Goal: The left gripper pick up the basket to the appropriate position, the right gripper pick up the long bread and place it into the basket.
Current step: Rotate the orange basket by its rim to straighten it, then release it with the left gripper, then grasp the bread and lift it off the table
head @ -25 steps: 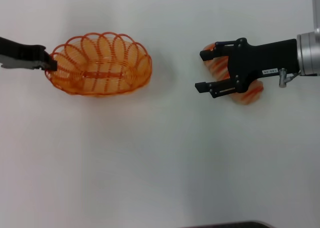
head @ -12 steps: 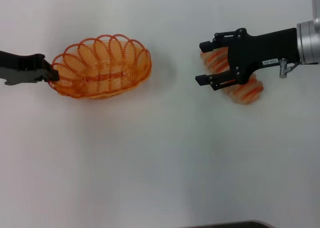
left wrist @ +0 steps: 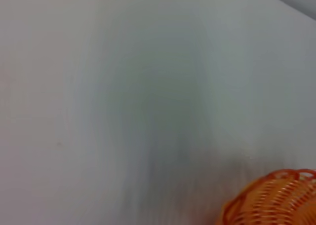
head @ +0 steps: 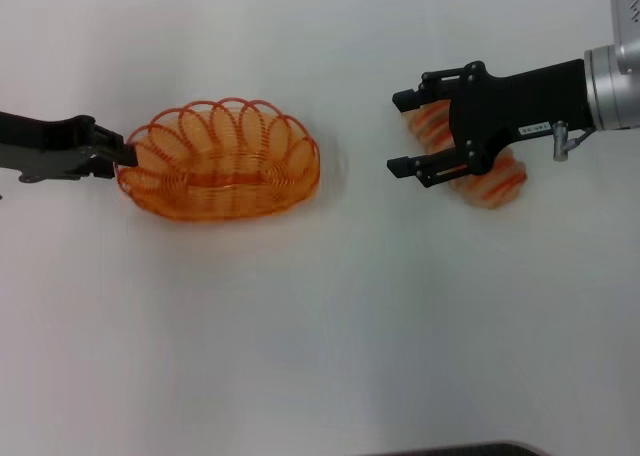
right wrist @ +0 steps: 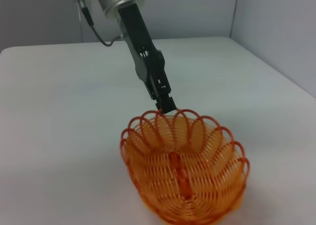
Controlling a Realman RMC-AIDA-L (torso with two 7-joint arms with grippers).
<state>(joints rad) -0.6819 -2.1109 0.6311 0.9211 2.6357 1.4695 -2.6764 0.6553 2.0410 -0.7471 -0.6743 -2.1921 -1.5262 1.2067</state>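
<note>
The orange wire basket (head: 220,161) is at centre left of the white table. My left gripper (head: 122,157) is shut on its left rim; whether the basket is off the table cannot be told. The right wrist view shows the basket (right wrist: 185,170) with the left gripper (right wrist: 166,104) pinching its far rim. Part of the basket shows in the left wrist view (left wrist: 276,200). My right gripper (head: 398,133) is open at the right, its fingers spread over the long bread (head: 492,182), which lies slanted under it.
The white table (head: 320,326) lies bare between the basket and the bread and toward the near edge. A dark object (head: 450,449) shows at the near edge of the head view.
My left gripper has carried the basket to the right and nearer to me. The right gripper has shifted slightly away over the bread, which has stayed in place.
</note>
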